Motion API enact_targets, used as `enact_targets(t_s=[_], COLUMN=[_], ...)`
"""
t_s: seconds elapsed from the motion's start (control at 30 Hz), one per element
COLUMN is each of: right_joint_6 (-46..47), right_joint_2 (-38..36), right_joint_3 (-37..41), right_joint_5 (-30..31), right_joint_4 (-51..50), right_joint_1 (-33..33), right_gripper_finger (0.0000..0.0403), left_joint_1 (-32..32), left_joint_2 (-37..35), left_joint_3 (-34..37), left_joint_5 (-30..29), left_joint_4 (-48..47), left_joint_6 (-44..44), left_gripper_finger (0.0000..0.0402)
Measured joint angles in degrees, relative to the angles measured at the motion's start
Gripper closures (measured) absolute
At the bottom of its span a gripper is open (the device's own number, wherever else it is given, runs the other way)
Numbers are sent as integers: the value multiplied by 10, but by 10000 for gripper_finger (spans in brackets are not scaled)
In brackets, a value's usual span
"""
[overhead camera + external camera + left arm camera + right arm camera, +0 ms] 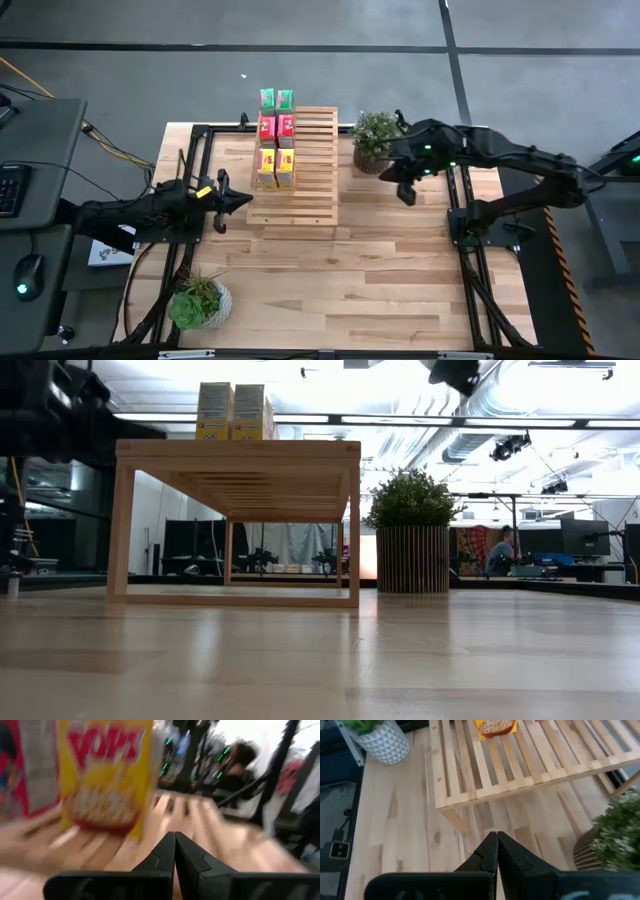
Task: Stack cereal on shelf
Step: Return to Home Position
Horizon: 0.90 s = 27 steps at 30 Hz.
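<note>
The counter (380, 290) is a pale wooden plank top in a dark metal frame, standing on a grey concrete floor (520, 40) crossed by dark lines; beyond it the low view shows a bright open room with strip lights overhead, screens, and a seated person (500, 550) far behind; a grey desk carrying a keyboard (10, 190) and a mouse (28, 268) sits off the counter's left side. The shelf (315, 170), a light slatted rack, stands at the far middle of the counter; all the cereal is on its left half in three pairs running front to back; the yellow boxes (275, 170) stand nearest the front, the red-pink boxes (277, 127) behind them, the green boxes (277, 98) at the far end, each pair upright and side by side. A bushy plant (375, 135) in a ribbed round pot stands just beside the shelf's far right corner; a second plant (198, 302) in a white patterned pot stands at the counter's front left corner, well apart from the shelf. The left hand (243, 201) hangs just beside the shelf's left edge, near the yellow boxes, clenched with its fingers pressed together on nothing; the right hand (408, 198) hovers over bare counter to the right of the shelf, close by the bushy plant, likewise clenched and empty.
</note>
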<state>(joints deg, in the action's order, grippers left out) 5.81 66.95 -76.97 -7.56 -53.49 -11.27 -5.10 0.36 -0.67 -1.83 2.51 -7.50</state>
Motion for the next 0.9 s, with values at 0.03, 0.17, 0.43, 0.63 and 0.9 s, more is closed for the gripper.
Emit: enact_targets(t_s=[0.03, 0.17, 0.43, 0.63, 0.9], right_joint_6=[-3, -9, -13, 79, 149], right_joint_2=[-12, -58, -158, -306, -486], right_joint_3=[0, 0, 36, 274, 557], right_joint_5=[0, 0, -1, -39, -11], right_joint_4=[-6, -19, -6, 182, 463], right_joint_1=[0, 0, 0, 0, 0], right_gripper_finger=[403, 403, 403, 403, 403], left_joint_1=[0, 0, 0, 0, 0], left_joint_2=[0, 9, 10, 10, 10], left_joint_3=[0, 0, 0, 0, 0], left_joint_5=[-7, -18, -18, -18, -18], left_joint_4=[-18, -15, -16, -16, -16], left_joint_6=[0, -6, -1, -3, -3], left_gripper_finger=[401, 401, 401, 401, 401])
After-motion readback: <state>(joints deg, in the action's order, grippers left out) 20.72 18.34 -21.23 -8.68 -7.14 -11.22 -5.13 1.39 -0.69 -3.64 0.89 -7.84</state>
